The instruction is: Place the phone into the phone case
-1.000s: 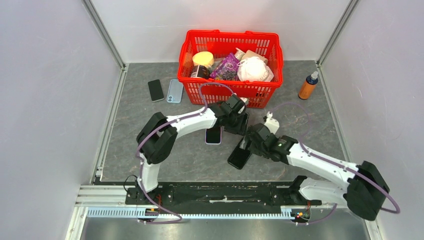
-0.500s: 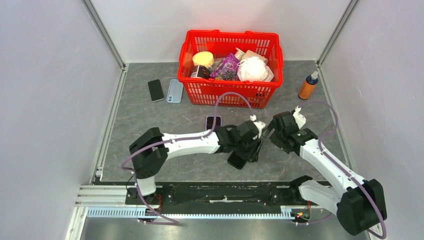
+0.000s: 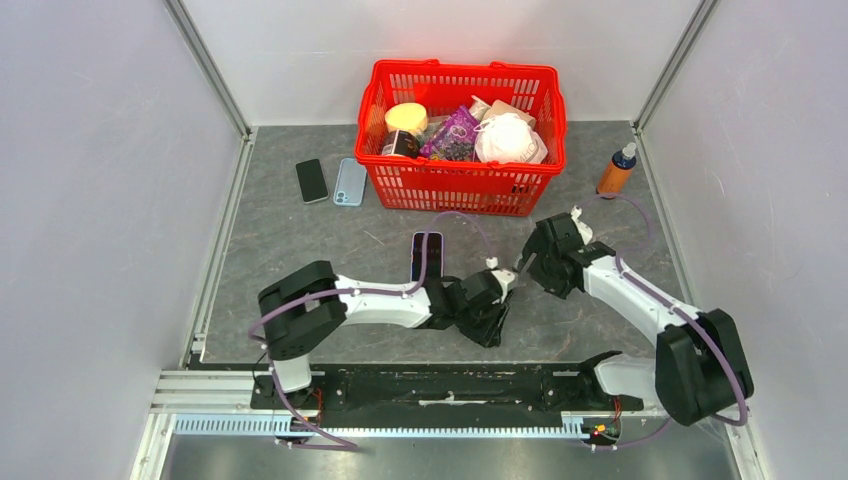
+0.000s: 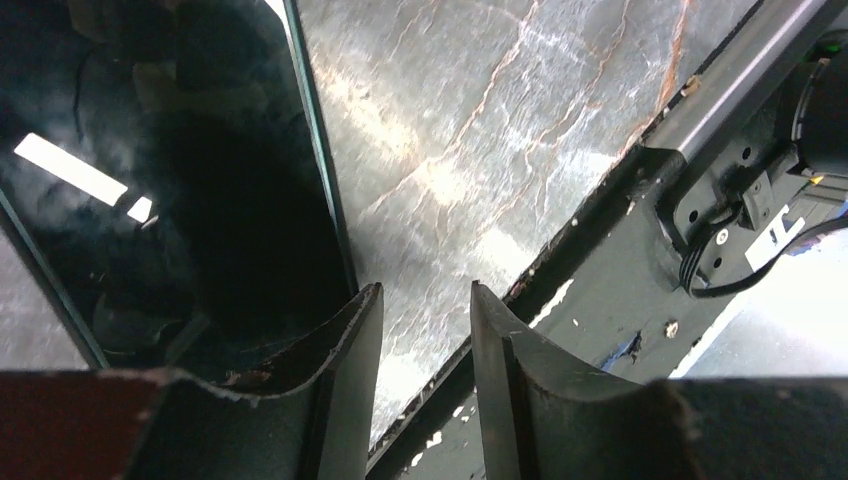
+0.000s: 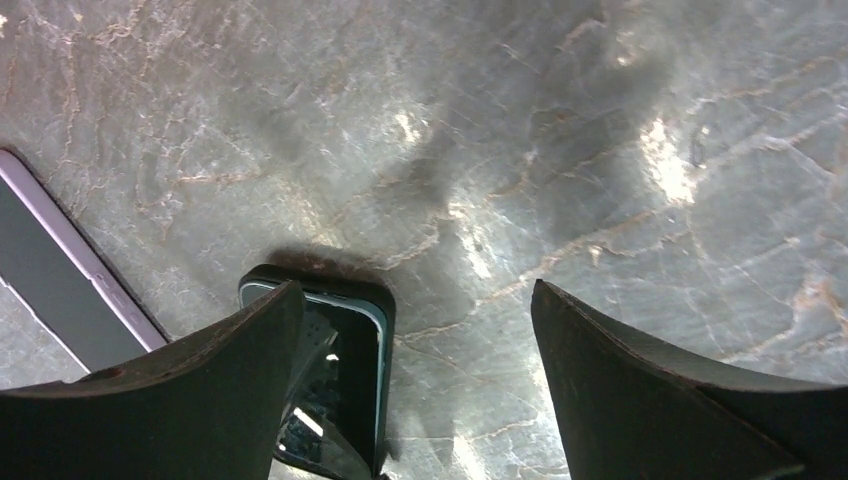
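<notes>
Grey marbled table (image 3: 300,260), plain white walls (image 3: 100,200) around. Black phone (image 4: 170,180) flat on table, just beside left gripper (image 4: 425,300); fingers narrowly parted, gripping nothing. Right gripper (image 5: 418,300) spread wide, empty, above table. Lilac phone case (image 3: 426,256) nearby, apart from phone.

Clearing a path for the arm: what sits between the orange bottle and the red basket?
Nothing; the top view shows only bare table between orange bottle and red basket.

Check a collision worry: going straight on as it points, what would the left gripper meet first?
Likely the table, close beside the dark phone; depth is unclear, so a finger might clip its edge.
</notes>
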